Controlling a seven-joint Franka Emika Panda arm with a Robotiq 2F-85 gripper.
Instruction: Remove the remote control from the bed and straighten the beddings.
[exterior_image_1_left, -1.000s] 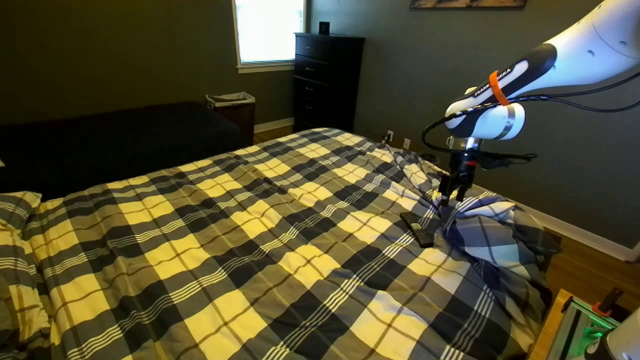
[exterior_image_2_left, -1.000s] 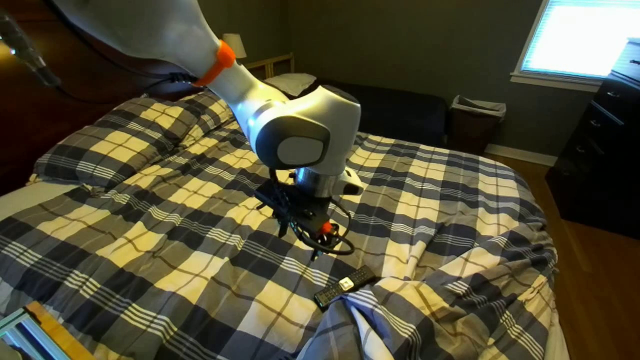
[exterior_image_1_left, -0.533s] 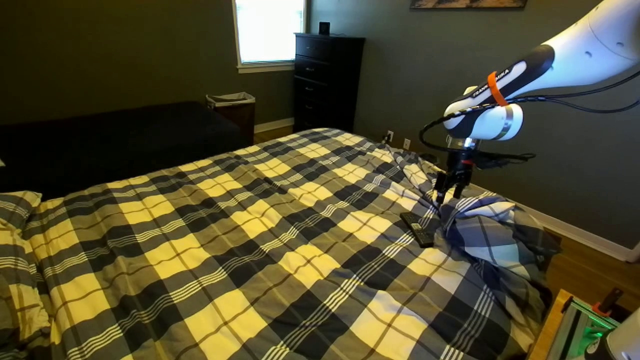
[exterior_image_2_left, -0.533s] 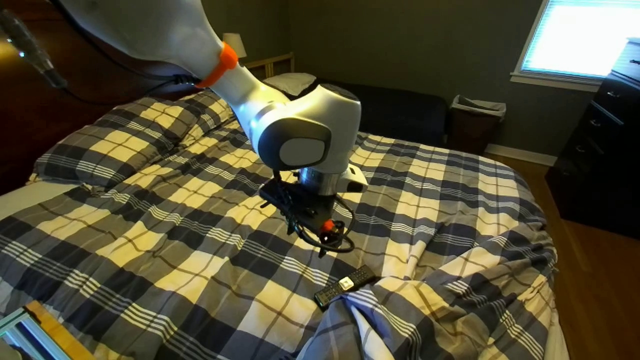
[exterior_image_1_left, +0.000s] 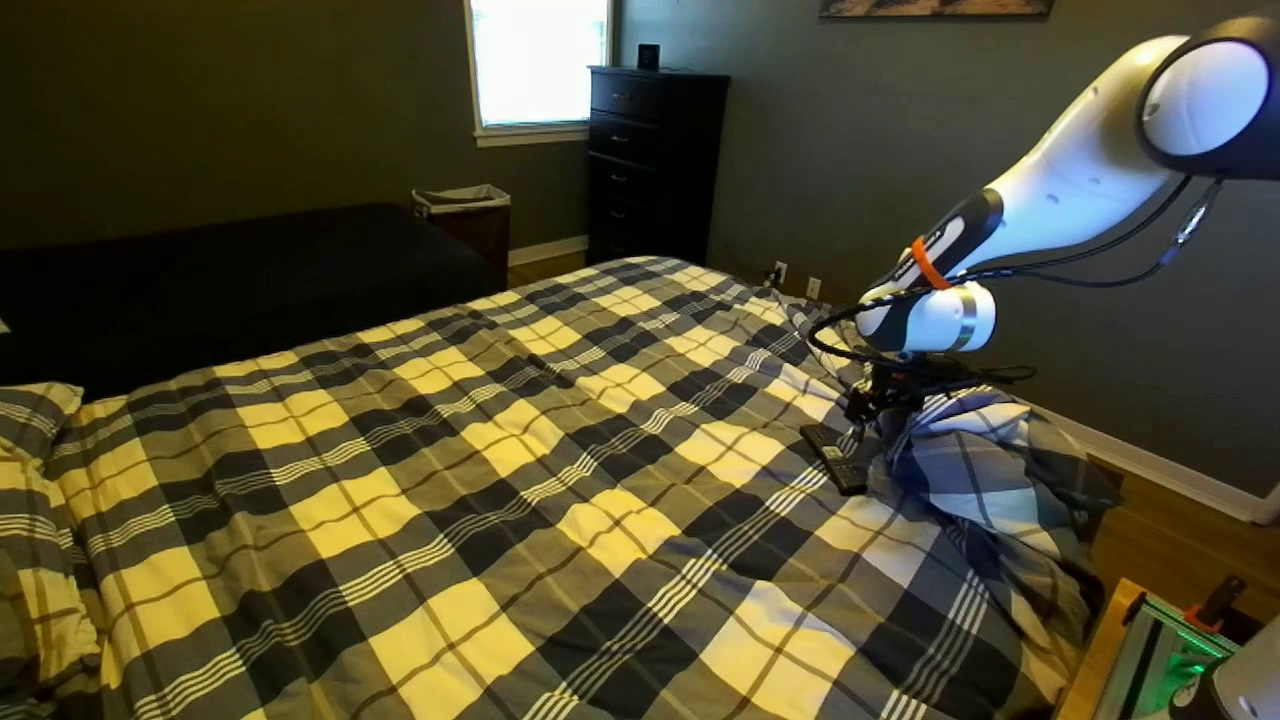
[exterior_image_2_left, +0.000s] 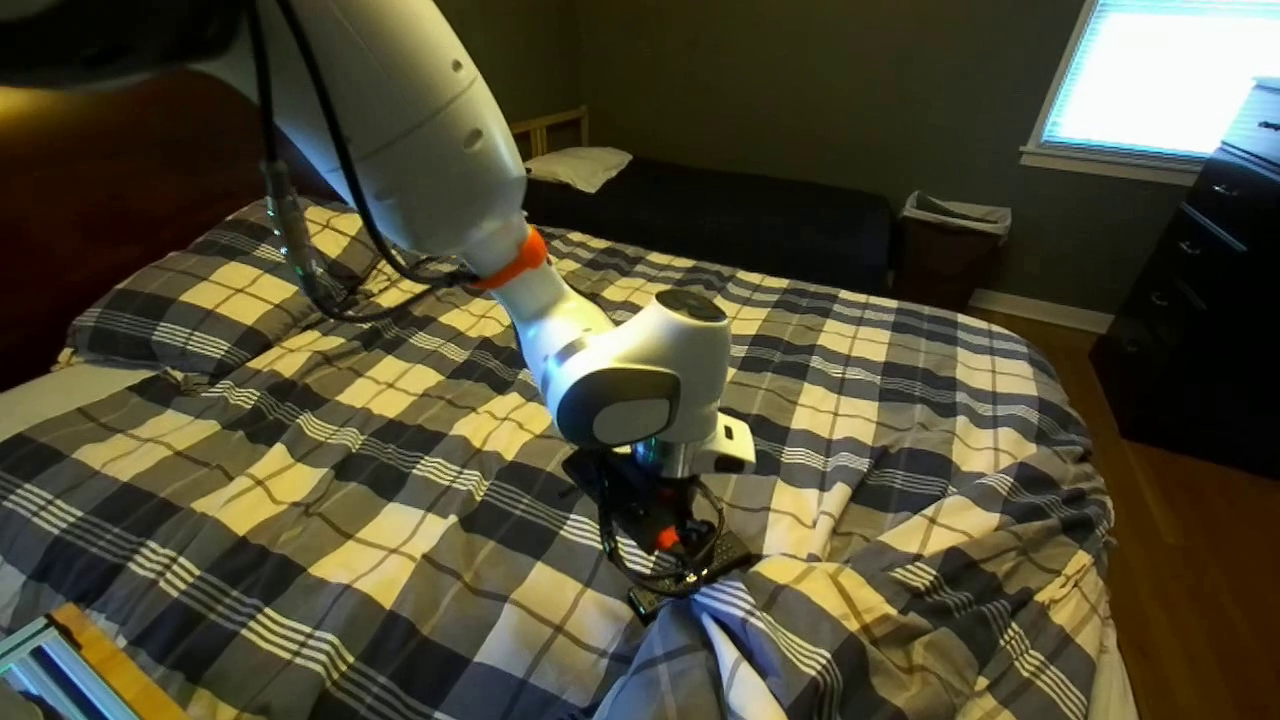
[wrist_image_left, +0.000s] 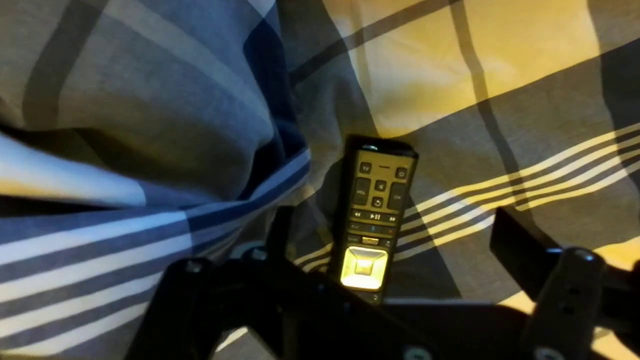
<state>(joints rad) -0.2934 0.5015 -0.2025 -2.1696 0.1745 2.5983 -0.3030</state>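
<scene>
Black, the TV remote (wrist_image_left: 374, 215) lies on the plaid comforter (exterior_image_1_left: 520, 470), not yet removed; your claw (wrist_image_left: 395, 225) hovers over it, spread wide, empty. Bunched folds (wrist_image_left: 165, 110) beside the TV remote await straightening.

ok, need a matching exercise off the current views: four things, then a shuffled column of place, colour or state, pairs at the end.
Things:
1. remote control
2. gripper
3. comforter
4. strap

Descriptions:
A. plaid, bunched up beside the remote control
B. orange, around the arm
C. jaws apart, nothing held
D. lying buttons-up on the comforter

Pairs: 1-D, 2-C, 3-A, 4-B
</scene>
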